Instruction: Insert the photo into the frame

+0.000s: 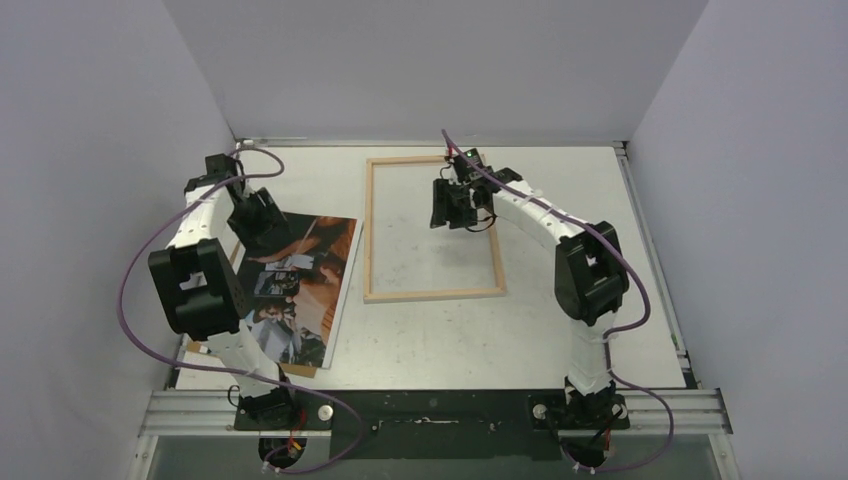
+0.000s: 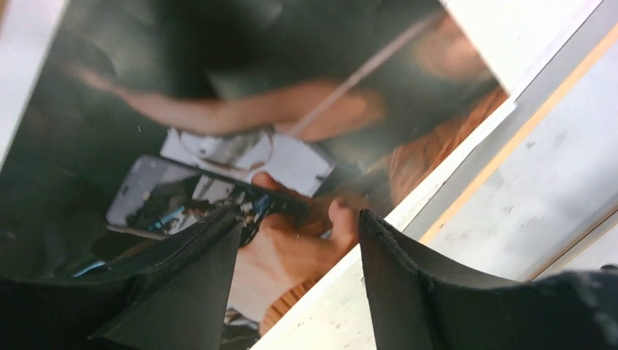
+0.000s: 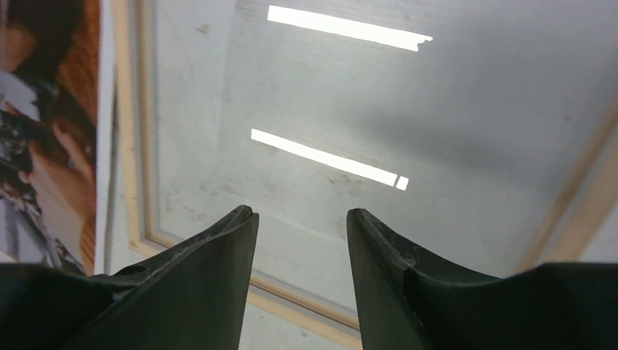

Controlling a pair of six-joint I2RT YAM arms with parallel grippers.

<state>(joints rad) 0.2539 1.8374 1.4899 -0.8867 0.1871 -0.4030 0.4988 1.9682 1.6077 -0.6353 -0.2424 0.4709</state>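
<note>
Photo [image 1: 310, 290] lies flat just left of frame [image 1: 435, 294], over a board [image 1: 300, 371]. Left gripper [image 2: 299, 219] hovers above the photo, fingers spread, pinching nothing. Right gripper [image 3: 300, 213] hangs likewise above the pane.

Risk: the flat glossy sheet offers no edge, so fingers may slip, crease it, or drag the board. The frame's raised rail obstructs sliding entry.

Bare counter [image 1: 450, 340] lies open across the lower middle of the top view and to the right of the frame [image 1: 435, 294]. Only a narrow strip is free between the frame's left rail and the photo [image 1: 320, 290]. The right end effector [image 3: 300, 210], jaws apart, hangs over the frame's upper right interior. The left end effector [image 2: 297, 213], also parted, hovers over the photo's upper left. Walls [image 1: 90, 150] close off left, rear and right.
</note>
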